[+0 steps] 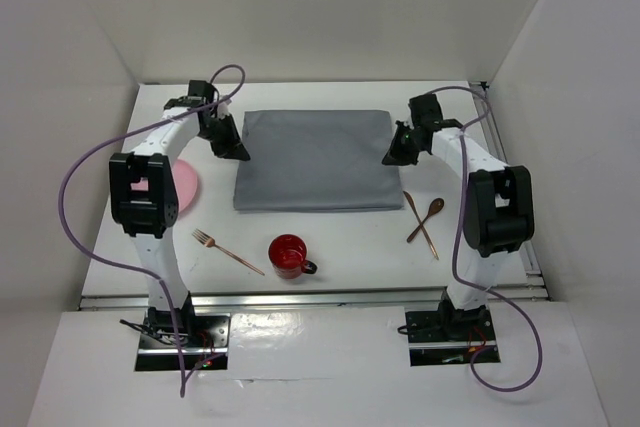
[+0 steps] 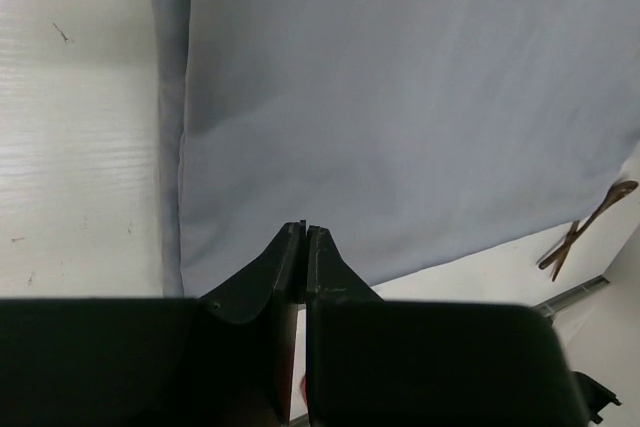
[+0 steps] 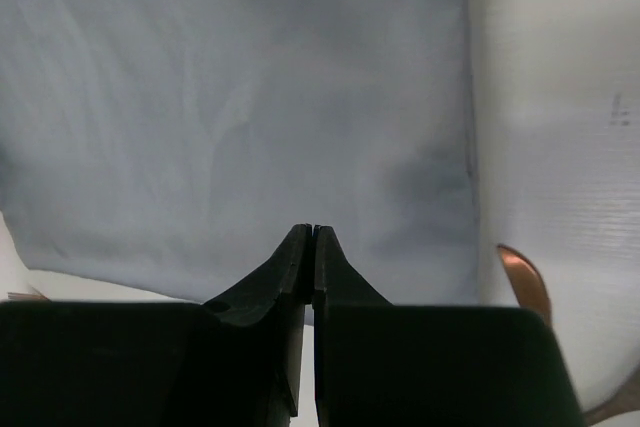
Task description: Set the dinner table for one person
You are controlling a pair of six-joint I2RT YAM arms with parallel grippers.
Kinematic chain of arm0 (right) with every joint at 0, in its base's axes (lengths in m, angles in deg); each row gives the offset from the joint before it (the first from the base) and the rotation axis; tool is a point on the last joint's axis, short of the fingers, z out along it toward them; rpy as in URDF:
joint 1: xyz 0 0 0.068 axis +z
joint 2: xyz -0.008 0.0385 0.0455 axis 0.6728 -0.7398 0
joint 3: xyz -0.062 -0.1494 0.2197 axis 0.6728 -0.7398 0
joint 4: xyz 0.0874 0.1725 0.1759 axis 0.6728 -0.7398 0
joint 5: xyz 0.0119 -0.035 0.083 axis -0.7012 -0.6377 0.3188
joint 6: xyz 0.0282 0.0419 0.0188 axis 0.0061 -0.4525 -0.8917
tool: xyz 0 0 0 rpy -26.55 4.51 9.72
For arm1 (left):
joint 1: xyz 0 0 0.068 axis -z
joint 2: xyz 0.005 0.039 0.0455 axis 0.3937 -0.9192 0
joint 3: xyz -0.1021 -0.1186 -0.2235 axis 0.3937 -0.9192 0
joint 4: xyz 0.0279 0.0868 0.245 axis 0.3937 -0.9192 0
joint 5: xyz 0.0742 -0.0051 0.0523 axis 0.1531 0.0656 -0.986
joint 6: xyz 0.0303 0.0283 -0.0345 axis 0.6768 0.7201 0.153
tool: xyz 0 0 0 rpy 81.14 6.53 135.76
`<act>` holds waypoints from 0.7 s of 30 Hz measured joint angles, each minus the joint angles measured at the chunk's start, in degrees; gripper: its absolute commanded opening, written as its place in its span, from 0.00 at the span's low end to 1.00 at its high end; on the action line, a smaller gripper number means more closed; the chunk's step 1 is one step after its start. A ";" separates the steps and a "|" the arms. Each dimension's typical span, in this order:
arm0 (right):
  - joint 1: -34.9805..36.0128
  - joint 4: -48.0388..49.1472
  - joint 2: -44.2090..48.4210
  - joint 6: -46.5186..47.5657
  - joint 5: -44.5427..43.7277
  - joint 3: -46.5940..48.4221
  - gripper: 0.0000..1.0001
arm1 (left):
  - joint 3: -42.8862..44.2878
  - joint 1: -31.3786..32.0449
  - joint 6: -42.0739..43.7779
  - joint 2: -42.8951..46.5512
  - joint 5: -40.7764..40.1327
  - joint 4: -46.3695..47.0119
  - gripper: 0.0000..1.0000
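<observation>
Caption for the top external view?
Left gripper and right gripper, both shut, at edges of grey cloth; fork, red mug, spoon, pink plate nearby.

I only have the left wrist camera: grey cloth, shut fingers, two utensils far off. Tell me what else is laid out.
Observer: A red mug stands on the table, between the cloth and the near edge.
Operator: Give me the fork.
Observer: The fork lies just left of the mug, apart from it.
Operator: Now the plate.
Observer: A pink plate sits left of the cloth, partly hidden under the left arm.
</observation>
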 measured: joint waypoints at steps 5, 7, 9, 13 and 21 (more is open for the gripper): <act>1.73 0.55 -0.22 0.11 -0.04 -3.19 0.00 | -0.81 0.28 0.00 -2.78 -0.85 0.37 0.01; 1.73 0.46 -0.28 0.11 -0.04 -5.53 0.00 | -1.60 0.33 0.00 -4.07 -1.81 0.83 0.01; 1.88 0.33 -0.96 0.09 -0.07 -7.02 0.00 | -2.64 0.37 0.00 -4.98 -2.86 0.98 0.02; 2.56 0.48 -3.21 0.09 -0.79 -7.98 0.00 | -3.98 0.37 -0.04 -6.03 -5.11 1.01 0.02; 4.42 2.23 -3.89 -0.37 -0.28 -10.25 0.00 | -8.61 -0.09 -0.76 -4.46 -7.15 3.30 0.03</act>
